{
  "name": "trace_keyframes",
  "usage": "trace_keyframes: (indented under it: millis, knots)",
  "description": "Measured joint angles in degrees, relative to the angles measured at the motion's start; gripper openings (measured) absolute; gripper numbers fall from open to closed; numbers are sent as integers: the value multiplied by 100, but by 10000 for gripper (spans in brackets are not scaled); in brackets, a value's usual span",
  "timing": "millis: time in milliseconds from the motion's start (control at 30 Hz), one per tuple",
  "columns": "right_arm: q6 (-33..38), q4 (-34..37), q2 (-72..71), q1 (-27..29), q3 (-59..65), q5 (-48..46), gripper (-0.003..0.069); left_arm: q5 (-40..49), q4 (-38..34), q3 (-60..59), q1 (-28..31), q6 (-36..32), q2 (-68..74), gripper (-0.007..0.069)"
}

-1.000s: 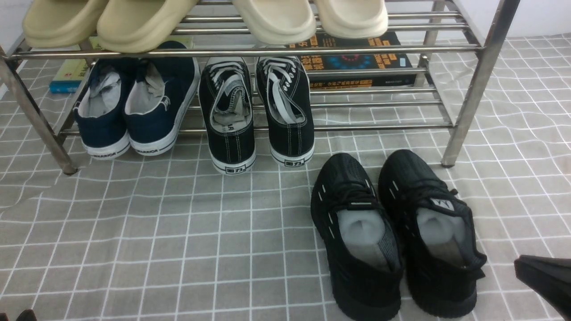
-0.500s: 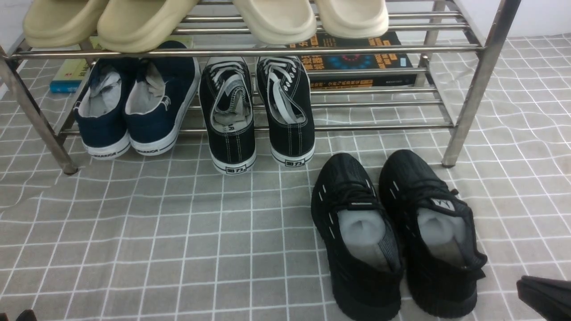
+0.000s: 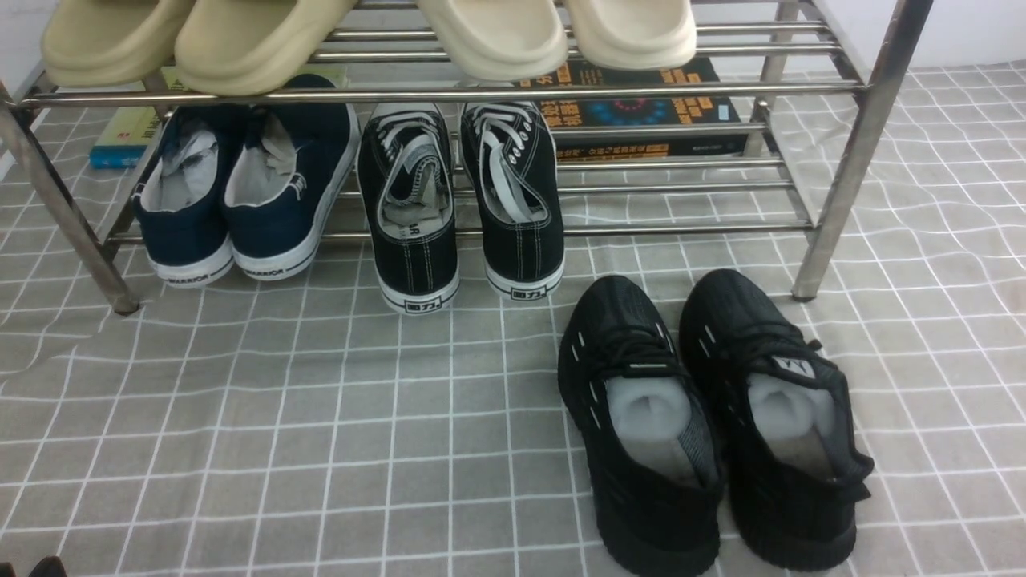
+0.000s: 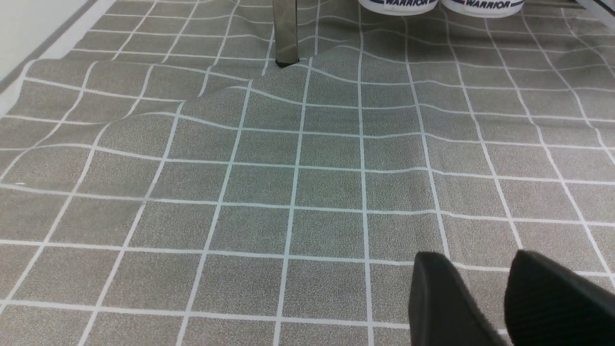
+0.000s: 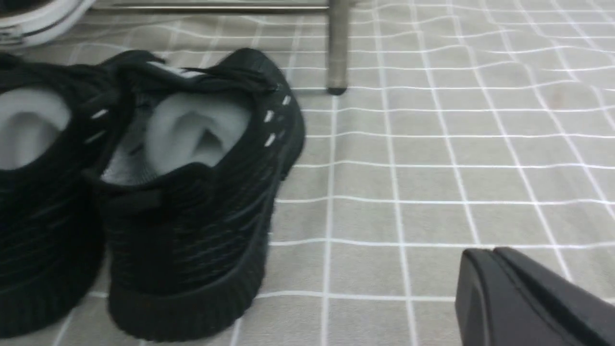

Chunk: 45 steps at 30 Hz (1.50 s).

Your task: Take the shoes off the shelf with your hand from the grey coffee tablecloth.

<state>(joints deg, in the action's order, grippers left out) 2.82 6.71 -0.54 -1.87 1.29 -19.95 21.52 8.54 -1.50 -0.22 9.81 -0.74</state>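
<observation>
Now the black shoes (image 3: 709, 421) are sitting side by side on the grey tablecloth (image 3: 321, 417), just in front of the steel shelf (image 3: 842, 160), toes pointing at twelve o'clock toward it, heels toward the robot. Seen from the right wrist, the right claw (image 5: 499, 283) is hovering with its jaws pressed together, gripping nothing, and the pair is lying at about ten o'clock from it. The left claw (image 4: 485, 298) is hanging empty with a gap between its fingers, well apart from the pair. By my reckoning, the right arm is nearer.
</observation>
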Motion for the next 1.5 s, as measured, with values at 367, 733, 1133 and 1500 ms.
trace_keyframes:
  millis: [367,733,1133,1500]
  knots:
    - [5,-169,0,226,-43,-226,6,0,0,0,0,0,0,240]
    - [5,-193,0,509,-43,-230,11,0,0,0,0,0,0,240]
    - [5,-193,0,509,-43,-230,23,0,0,0,0,0,0,240]
    - [5,-193,0,509,-43,-230,38,0,0,0,0,0,0,240]
